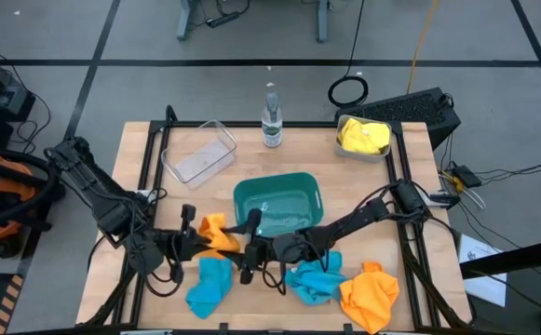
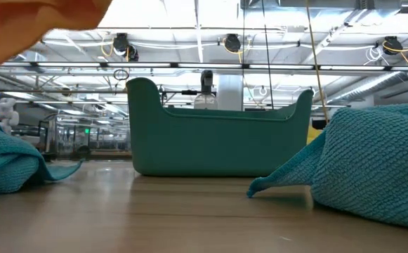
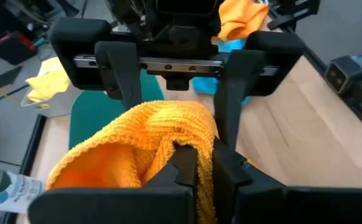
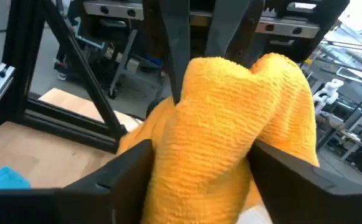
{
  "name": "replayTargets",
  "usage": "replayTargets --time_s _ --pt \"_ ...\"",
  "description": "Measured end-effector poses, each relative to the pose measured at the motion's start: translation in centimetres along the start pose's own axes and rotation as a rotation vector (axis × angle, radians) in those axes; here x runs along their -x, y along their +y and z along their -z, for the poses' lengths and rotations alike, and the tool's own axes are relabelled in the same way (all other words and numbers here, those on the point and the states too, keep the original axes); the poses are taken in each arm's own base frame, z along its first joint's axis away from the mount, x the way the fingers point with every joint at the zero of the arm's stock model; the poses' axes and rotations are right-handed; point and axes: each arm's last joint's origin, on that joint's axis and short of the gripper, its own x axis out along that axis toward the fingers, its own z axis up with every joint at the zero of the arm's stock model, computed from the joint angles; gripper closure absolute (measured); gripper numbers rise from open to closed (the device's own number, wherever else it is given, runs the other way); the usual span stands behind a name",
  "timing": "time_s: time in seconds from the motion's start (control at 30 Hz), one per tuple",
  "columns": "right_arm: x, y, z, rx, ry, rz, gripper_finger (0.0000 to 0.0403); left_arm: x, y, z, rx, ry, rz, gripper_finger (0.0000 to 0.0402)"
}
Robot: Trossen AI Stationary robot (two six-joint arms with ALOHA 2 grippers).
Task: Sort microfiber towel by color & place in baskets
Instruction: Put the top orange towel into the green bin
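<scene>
The counter [image 1: 149, 140] carries three baskets: one teal [image 1: 277, 203], one clear [image 1: 198, 153], one pale grey [image 1: 363, 140]. Five towels show: two orange [image 1: 216, 233] [image 1: 371, 296], two teal [image 1: 209, 284] [image 1: 314, 282], one yellow [image 1: 361, 136]. One bottle [image 1: 270, 118] stands there.

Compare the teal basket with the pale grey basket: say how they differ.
The teal basket sits mid-table and looks larger; the pale grey basket sits at the far right corner and looks smaller. The teal basket holds no towel; the pale grey basket holds a yellow towel. Both are rectangular tubs with rounded corners.
</scene>
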Motion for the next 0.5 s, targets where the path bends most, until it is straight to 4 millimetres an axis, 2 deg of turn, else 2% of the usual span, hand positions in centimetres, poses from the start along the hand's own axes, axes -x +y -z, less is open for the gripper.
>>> replayTargets --time_s 0.1,0.27,0.4,0.5 --pt "0.0 0.0 0.0 -0.003 0.000 0.000 0.0195 0.0 0.0 -0.1 0.009 -0.010 0.012 0.0381" --pt "0.0 0.0 0.0 -0.023 0.005 0.007 0.0300 0.0 -0.1 -0.2 0.066 -0.013 0.015 0.0358" --pt "0.0 0.1 0.2 -0.008 0.027 0.001 0.0380 -0.4 -0.5 0.0 0.081 0.013 0.040 0.0296" --pt "0.1 0.2 0.5 0.007 0.059 -0.002 0.0388 -0.3 -1.2 0.2 0.088 0.025 0.059 0.0238"
